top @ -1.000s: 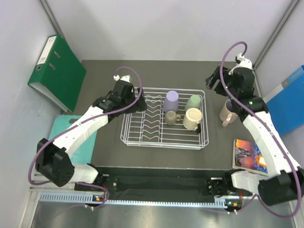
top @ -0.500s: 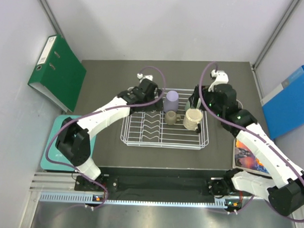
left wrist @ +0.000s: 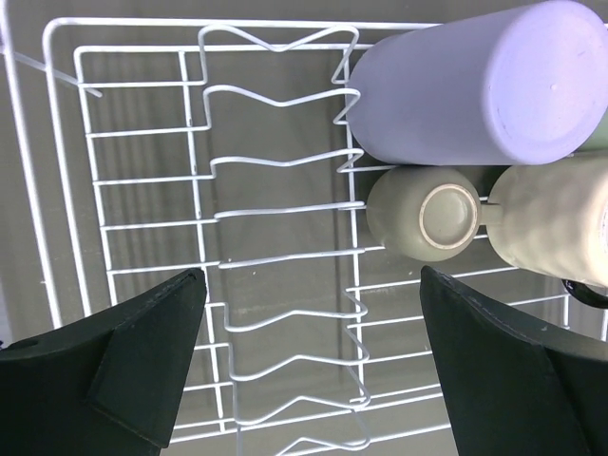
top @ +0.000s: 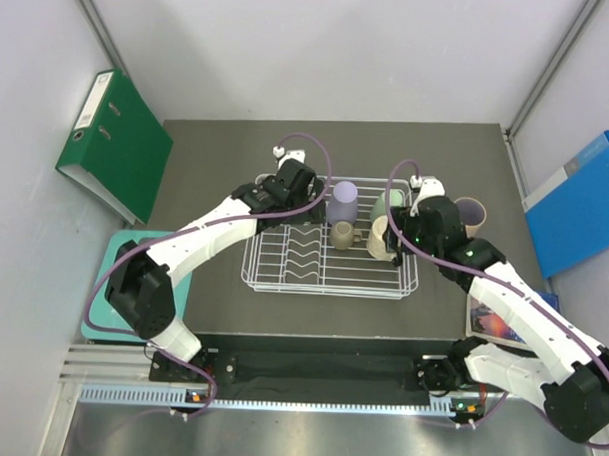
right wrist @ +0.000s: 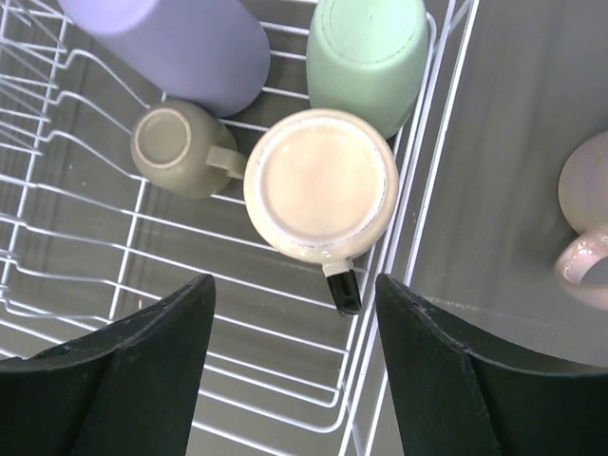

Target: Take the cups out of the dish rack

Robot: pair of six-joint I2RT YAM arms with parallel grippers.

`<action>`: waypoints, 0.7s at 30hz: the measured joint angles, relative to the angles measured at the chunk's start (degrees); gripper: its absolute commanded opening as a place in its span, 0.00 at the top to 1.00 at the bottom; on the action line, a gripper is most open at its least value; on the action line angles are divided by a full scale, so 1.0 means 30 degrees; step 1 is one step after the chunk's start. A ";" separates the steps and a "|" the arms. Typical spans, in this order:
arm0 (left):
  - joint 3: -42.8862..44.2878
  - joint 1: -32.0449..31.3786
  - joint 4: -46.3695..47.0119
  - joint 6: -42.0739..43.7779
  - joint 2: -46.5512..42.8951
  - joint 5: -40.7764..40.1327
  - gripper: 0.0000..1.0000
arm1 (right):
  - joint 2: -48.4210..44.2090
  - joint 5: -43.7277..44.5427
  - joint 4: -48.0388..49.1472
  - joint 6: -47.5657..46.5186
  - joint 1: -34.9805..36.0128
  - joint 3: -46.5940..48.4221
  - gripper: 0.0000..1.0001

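Observation:
The white wire dish rack (top: 327, 290) holds the lavender tumbler (top: 342, 201), the mint-green cup (top: 388, 202), the small olive-tan mug (top: 344, 235) and the cream mug (top: 380, 236), all upside down. My left gripper (top: 307, 202) is open above the zigzag slots (left wrist: 275, 247), left of the tumbler (left wrist: 475, 85) and olive-tan mug (left wrist: 425, 214). My right gripper (top: 400, 241) is open and empty above the cream mug (right wrist: 321, 185), whose dark-tipped handle (right wrist: 342, 290) lies between the fingers. A pinkish cup (top: 470, 214) stands on the table right of the rack.
A green binder (top: 115, 141) leans at the back left and a blue folder (top: 581, 203) at the right. A teal board (top: 108, 281) lies at the left and a picture book (top: 502, 310) at the front right. The rack's right rim (right wrist: 428, 142) runs beside the cream mug.
My right arm left the pinkish cup on the table and swung left to above the cream mug. My left arm moved right, over the back of the rack.

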 measured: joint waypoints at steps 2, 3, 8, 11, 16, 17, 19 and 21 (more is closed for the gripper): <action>-0.0044 0.0000 -0.0015 0.0007 -0.0197 -0.0117 0.01 | -0.0044 -0.0109 -0.0124 -0.0131 0.0015 -0.0197 0.34; -0.0073 0.0000 -0.0007 0.0007 -0.0262 -0.0153 0.01 | -0.0036 -0.0146 -0.0175 -0.0182 0.0015 -0.0248 0.35; -0.0379 0.0000 -0.0022 0.0007 -0.0459 -0.0350 0.01 | 0.0066 -0.0291 -0.0189 -0.0466 0.0029 -0.0554 0.39; -0.0466 0.0000 -0.0051 0.0007 -0.0517 -0.0423 0.01 | 0.0597 -0.0306 -0.0102 -0.0583 0.0036 -0.0597 0.39; -0.0736 0.0000 -0.0058 -0.0015 -0.0903 -0.0452 0.01 | 0.1727 -0.0291 0.0000 -0.0648 0.0044 -0.0852 0.41; -0.0860 0.0000 -0.0051 -0.0022 -0.1056 -0.0452 0.01 | 0.1902 -0.0284 -0.0007 -0.0656 0.0044 -0.0947 0.42; -0.1180 0.0000 -0.0044 -0.0029 -0.1421 -0.0459 0.01 | 0.2186 -0.0342 0.0189 -0.0656 0.0102 -0.0998 0.42; -0.1581 0.0000 -0.0044 -0.0087 -0.1814 -0.0495 0.01 | 0.2441 -0.0350 0.0372 -0.0656 0.0131 -0.0998 0.42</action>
